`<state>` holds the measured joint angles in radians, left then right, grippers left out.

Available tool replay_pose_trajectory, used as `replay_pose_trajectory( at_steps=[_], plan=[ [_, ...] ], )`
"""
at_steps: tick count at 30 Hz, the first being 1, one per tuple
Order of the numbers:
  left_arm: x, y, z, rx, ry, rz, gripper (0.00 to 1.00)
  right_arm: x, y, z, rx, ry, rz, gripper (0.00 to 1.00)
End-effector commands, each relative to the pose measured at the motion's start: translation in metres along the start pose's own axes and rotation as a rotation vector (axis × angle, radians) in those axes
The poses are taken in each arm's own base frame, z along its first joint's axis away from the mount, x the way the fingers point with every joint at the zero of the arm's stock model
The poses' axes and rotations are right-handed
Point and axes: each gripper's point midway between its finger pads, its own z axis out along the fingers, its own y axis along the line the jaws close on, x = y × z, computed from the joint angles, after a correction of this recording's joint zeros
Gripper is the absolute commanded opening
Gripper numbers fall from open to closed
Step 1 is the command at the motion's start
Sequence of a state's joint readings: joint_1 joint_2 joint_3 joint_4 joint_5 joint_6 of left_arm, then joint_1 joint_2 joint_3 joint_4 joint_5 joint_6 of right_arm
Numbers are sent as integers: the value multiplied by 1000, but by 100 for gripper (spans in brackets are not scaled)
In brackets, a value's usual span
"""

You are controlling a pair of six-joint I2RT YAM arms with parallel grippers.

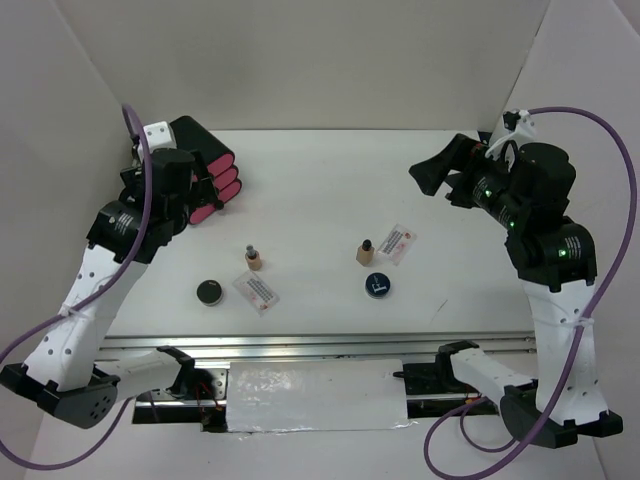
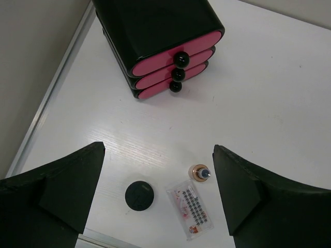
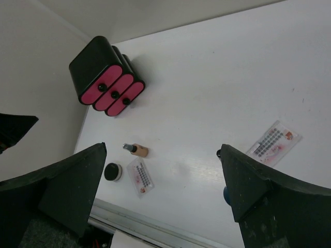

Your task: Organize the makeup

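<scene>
On the white table stand two tan bottles, one on the left (image 1: 252, 259) and one on the right (image 1: 365, 251). A black compact (image 1: 209, 292) and a white packet (image 1: 256, 291) lie near the left bottle. A blue-rimmed compact (image 1: 378, 285) and a second packet (image 1: 398, 243) lie near the right bottle. My left gripper (image 1: 208, 200) is open and empty, high beside the drawer box. In the left wrist view it (image 2: 158, 196) frames the compact (image 2: 139, 195), packet (image 2: 190, 209) and bottle (image 2: 199, 173). My right gripper (image 1: 432, 178) is open and empty, high at the far right; it also shows in its wrist view (image 3: 163, 191).
A black box with three pink drawer fronts (image 1: 205, 172) stands at the far left, drawers shut; it also shows in the left wrist view (image 2: 165, 36) and the right wrist view (image 3: 106, 75). A metal rail (image 1: 320, 345) runs along the near edge. White walls enclose the table.
</scene>
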<state>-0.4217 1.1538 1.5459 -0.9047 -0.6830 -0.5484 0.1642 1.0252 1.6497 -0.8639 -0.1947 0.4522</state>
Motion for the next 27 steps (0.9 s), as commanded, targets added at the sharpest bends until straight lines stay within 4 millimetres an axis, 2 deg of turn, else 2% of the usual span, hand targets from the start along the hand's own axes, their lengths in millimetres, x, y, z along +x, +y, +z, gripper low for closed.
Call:
replay_pose_trajectory(
  at_steps=[1, 5, 7, 8, 10, 11, 12, 13, 15, 16, 17, 18, 20, 22, 23, 25, 26, 27],
  plan=[
    [-5, -3, 1, 25, -35, 1, 99, 0, 2, -5, -8, -16, 7, 100],
    [8, -27, 18, 81, 48, 113, 99, 11, 2, 2, -26, 15, -7, 100],
    [13, -24, 27, 26, 79, 136, 99, 19, 10, 4, -87, 47, -54, 100],
    [19, -27, 37, 1, 101, 160, 99, 25, 15, 5, -115, 65, -73, 100],
    [20, -28, 50, -39, 93, 185, 99, 34, 14, 11, -133, 94, -96, 100],
    [32, -31, 63, -65, 118, 221, 99, 39, 15, 14, -140, 111, -106, 100],
    [34, -32, 70, -77, 119, 245, 99, 42, 12, 17, -133, 124, -115, 100],
    [37, -30, 83, -142, 111, 272, 100, 46, 9, 24, -123, 140, -117, 100],
    [41, -26, 97, -212, 103, 313, 99, 52, 8, 31, -121, 165, -115, 100],
    [50, -28, 112, -251, 114, 363, 99, 55, 7, 36, -124, 180, -113, 100],
    [48, -19, 119, -333, 92, 398, 99, 59, 11, 37, -152, 196, -111, 100],
    [59, -18, 133, -388, 107, 447, 99, 64, 11, 41, -165, 205, -106, 100],
    [60, -13, 143, -473, 91, 473, 98, 74, 18, 41, -216, 236, -85, 100],
    [71, -17, 160, -516, 101, 509, 95, 86, 19, 43, -238, 261, -74, 100],
    [71, -21, 167, -531, 83, 510, 90, 93, 18, 43, -243, 278, -65, 100],
    [79, -26, 185, -560, 85, 557, 85, 96, 20, 40, -253, 271, -69, 100],
    [79, -27, 190, -584, 77, 563, 79, 98, 19, 39, -254, 276, -73, 100],
    [91, -27, 203, -603, 100, 580, 76, 99, 17, 38, -243, 279, -79, 100]
  ],
)
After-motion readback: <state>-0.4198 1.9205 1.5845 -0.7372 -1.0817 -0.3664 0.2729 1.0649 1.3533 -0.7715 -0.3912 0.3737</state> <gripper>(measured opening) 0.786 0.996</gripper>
